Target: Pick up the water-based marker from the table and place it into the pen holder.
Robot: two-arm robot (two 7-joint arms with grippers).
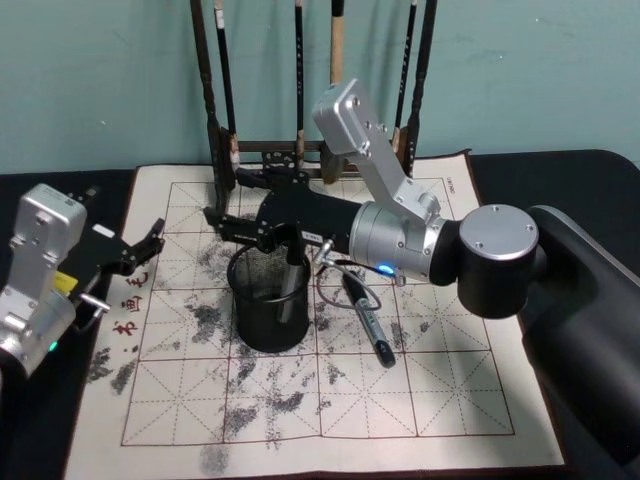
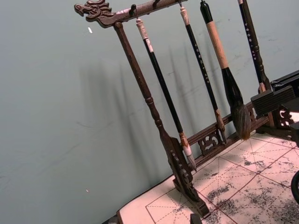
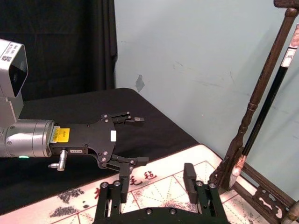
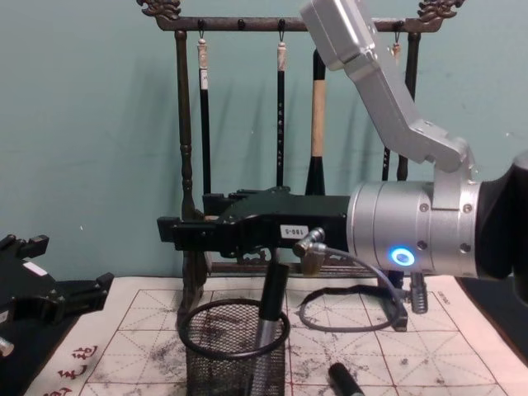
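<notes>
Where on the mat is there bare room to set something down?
Free: the mat in front of the pen holder, and right of the lying marker. Crowded: under the right gripper, by the brush rack.

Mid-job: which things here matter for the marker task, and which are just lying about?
Job: round black wire-mesh pen holder; grey marker leaning inside it; open right tool above it; second black marker lying on the cream grid mat.
Lying about: dark wooden brush rack with hanging brushes; left tool, open, parked left.

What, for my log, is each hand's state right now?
Left hand: open, empty.
Right hand: open, empty.
</notes>
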